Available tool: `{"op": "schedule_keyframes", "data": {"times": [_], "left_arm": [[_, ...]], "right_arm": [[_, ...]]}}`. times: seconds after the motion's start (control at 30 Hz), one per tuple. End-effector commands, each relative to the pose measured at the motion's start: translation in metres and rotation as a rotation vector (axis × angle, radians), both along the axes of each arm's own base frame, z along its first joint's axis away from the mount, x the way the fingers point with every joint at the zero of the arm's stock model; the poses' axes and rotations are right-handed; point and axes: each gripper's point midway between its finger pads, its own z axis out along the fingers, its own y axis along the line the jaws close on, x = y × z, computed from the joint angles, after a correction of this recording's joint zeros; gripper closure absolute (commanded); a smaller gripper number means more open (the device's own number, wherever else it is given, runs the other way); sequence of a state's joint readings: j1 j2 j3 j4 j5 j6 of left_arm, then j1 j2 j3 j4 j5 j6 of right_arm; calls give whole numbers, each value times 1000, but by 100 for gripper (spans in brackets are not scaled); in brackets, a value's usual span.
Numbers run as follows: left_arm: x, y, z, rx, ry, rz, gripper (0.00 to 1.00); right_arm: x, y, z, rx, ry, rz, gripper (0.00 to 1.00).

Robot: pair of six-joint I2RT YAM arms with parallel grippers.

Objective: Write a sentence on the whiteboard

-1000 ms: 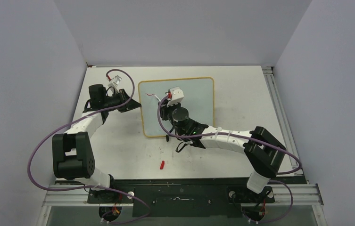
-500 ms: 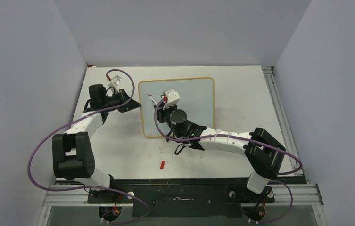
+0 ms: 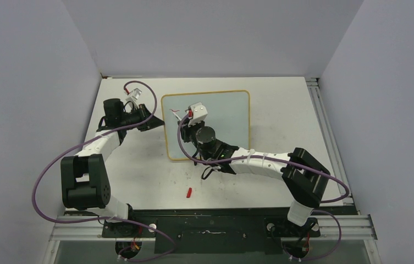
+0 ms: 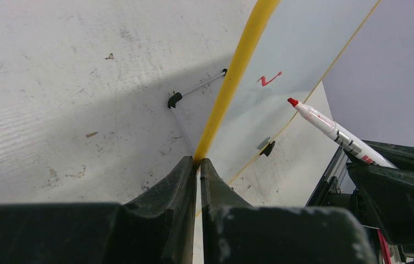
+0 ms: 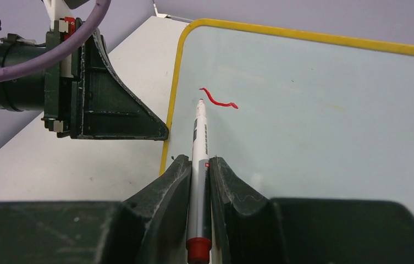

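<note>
- One whiteboard (image 3: 229,107) is resting on the table (image 3: 281,104), with its yellow-framed left edge running between the left fingers.
- One left gripper (image 4: 198,165) is pinching that frame with both fingers closed on it.
- One right gripper (image 5: 196,165) is clamping one marker (image 5: 199,135), whose tip is pointing forward beyond the fingertips.
- One short wavy red stroke (image 5: 219,100) is showing on the board, just ahead and right of the marker tip.
- Two black clip feet (image 4: 175,100) (image 4: 268,147) are showing ahead of the left fingers, one on each side of the frame.
- One small red object (image 3: 189,192) is lying well behind both grippers.
</note>
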State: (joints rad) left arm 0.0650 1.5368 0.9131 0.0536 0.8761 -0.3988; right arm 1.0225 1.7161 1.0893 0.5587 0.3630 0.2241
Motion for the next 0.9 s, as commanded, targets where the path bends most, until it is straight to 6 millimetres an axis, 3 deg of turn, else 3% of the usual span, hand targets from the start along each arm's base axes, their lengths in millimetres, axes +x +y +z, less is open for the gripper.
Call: {"op": "schedule_keyframes", "data": {"times": [0.0, 0.87], "left_arm": [[-1, -8, 12, -10, -44, -48, 95], [0, -8, 11, -11, -44, -51, 96]], "right_arm": [[11, 3, 19, 59, -18, -34, 95], [16, -11, -10, 38, 37, -76, 95]]}}
